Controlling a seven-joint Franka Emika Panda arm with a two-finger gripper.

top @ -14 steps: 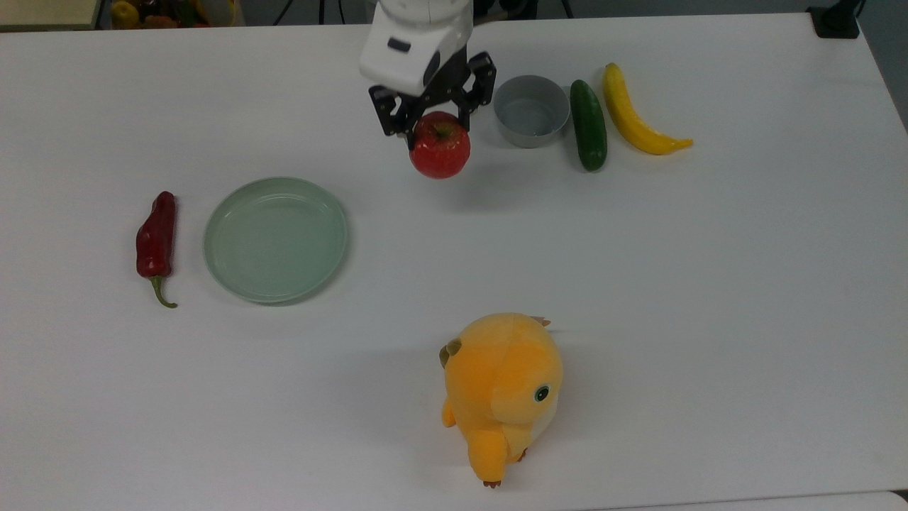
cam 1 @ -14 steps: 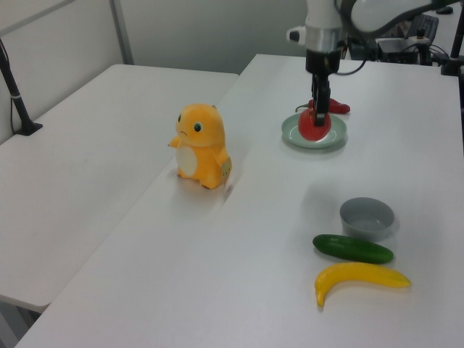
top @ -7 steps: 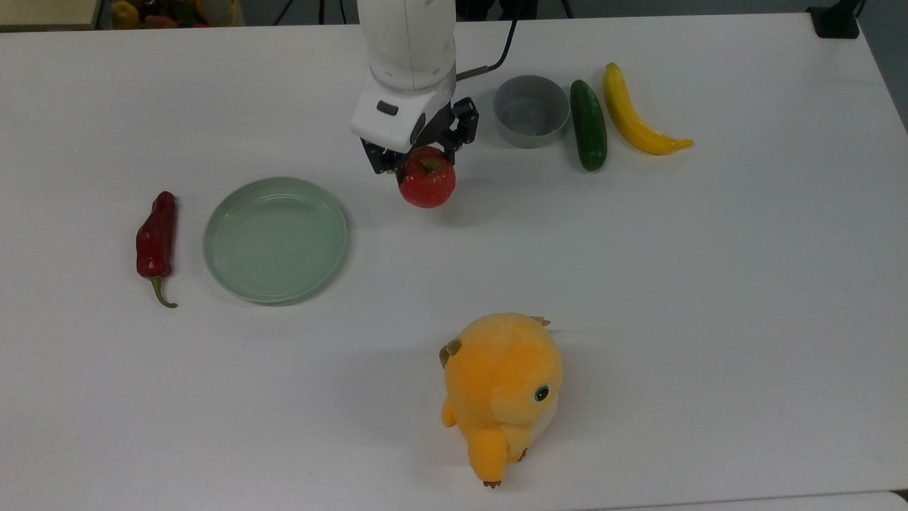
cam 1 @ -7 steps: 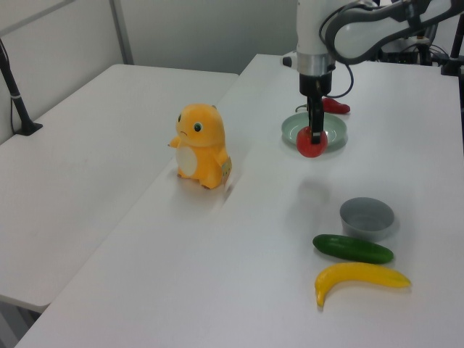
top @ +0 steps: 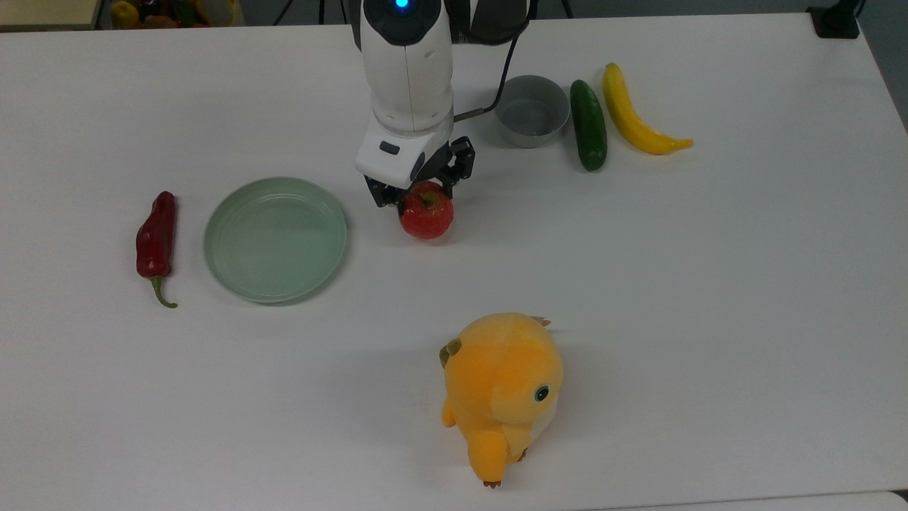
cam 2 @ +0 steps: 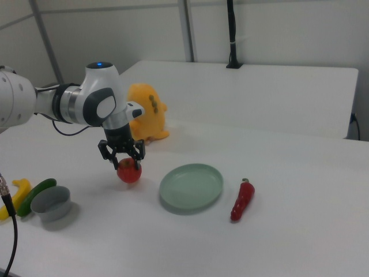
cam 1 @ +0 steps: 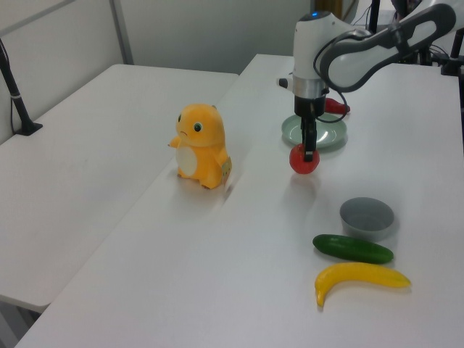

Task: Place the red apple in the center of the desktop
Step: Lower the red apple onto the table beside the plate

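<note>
A: White matte desktop [top: 709, 284], one flat rectangular surface. What stands on it, by count?

B: One red apple [top: 426, 218], one pale-green round plate [top: 275, 239], one dark-red chili pepper [top: 156, 238] with a green stem, one small grey bowl [top: 531, 111], one dark-green cucumber [top: 589, 135], one yellow banana [top: 633, 116], and one orange plush toy [top: 505, 392]. One arm, one gripper [top: 420, 190].

A: State of the fingers?

B: Two black fingers [cam 2: 137, 152], closed against the upper part of the red apple, one on each side, spread only as far as the fruit is wide. The gripper points straight down from a white wrist.

A: Position of the red apple?

B: Near the middle of the desktop, between the plate and the grey bowl, just beside the plate's rim on the top view's right and apart from it. Whether its underside touches the desktop cannot be told; a small shadow lies close beneath it.

A: Surfaces and shapes?

B: The apple is round and glossy, with a yellowish stem dimple facing up. The plate is shallow and smooth with a raised rim. The chili is long, wrinkled and shiny. The bowl is plain and round. The cucumber is a straight cylinder, the banana a curved one lying just beside it. The toy is soft, rounded, upright.
</note>
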